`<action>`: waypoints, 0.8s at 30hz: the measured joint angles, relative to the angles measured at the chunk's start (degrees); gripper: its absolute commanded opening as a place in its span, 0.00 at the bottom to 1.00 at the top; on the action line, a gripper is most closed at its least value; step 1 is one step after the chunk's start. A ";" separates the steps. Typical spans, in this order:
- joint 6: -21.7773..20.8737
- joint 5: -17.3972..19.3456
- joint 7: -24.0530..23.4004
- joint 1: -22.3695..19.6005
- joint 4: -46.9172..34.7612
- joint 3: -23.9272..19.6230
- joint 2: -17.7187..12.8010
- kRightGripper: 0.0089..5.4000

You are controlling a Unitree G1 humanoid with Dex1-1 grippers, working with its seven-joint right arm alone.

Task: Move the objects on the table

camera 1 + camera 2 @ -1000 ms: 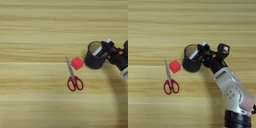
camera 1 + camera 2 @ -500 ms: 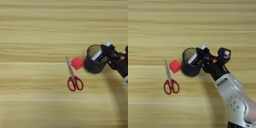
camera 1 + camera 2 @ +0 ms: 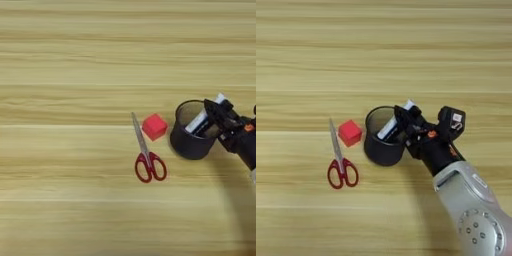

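Observation:
The black wire-mesh pen cup (image 3: 190, 137) (image 3: 381, 145) stands upright on the table (image 3: 75, 60), just right of a red cube (image 3: 154, 126). A thin white strip (image 3: 202, 118) (image 3: 392, 126) leans inside the cup, its top end sticking out over the far right rim. My right gripper (image 3: 219, 128) (image 3: 408, 131) comes in from the right and is shut on the cup's right rim, one black finger inside the cup and one outside.
Red-handled scissors (image 3: 146, 158) (image 3: 341, 161) lie flat left of the cup, blades pointing away from me, close to the cube (image 3: 349, 132). My silver forearm (image 3: 471, 210) fills the lower right corner of the right eye view.
The gripper has dragged the pen cup, with the strip in it, toward the near side of the table, a little farther from the cube. Cube and scissors have stayed put.

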 measured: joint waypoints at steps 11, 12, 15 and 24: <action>-0.08 0.14 0.17 2.41 -0.32 0.83 0.60 0.24; -0.10 0.14 0.20 2.58 -0.32 0.84 0.62 0.24; -0.15 0.14 0.39 2.88 -0.31 0.88 0.67 0.24; -0.32 0.10 1.10 3.60 -0.24 1.17 0.88 0.24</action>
